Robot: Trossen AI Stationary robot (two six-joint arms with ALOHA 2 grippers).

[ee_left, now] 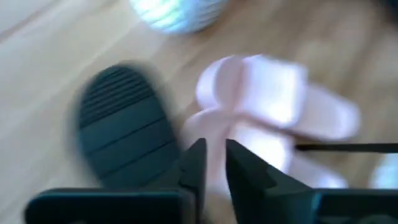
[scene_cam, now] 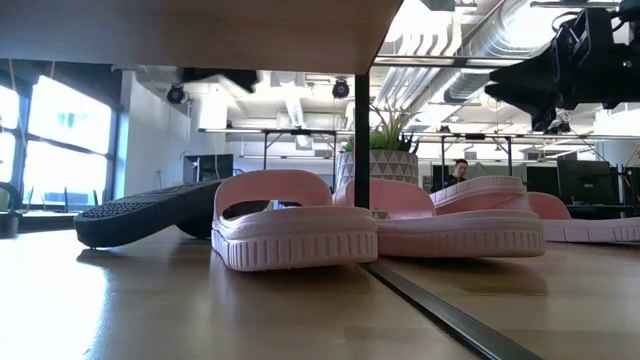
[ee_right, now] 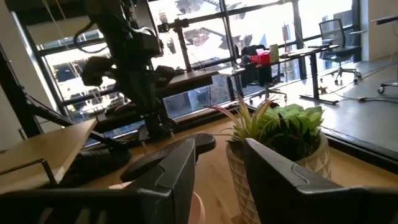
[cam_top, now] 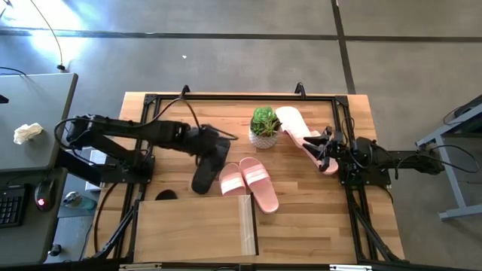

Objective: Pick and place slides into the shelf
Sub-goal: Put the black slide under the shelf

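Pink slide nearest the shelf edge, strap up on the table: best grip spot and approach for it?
Take the pink slide by its wide strap, coming from straight above with jaws spanning the strap's width. It lies flat, sole down, so the arched strap is the raised, graspable part. Its twin lies close on one side, so closing across the sole edges looks cramped.

Two dark arms are seen from above, each built of black, boxy jointed segments. Thin black cables are looped along the left arm [cam_top: 124,134] and trailed beside the right arm [cam_top: 399,160]. The left gripper [ee_left: 214,171] is formed of two black, flat-sided fingers tapered to blunt tips. The right gripper [ee_right: 217,165] is fitted with two broad, dark, smooth fingers.
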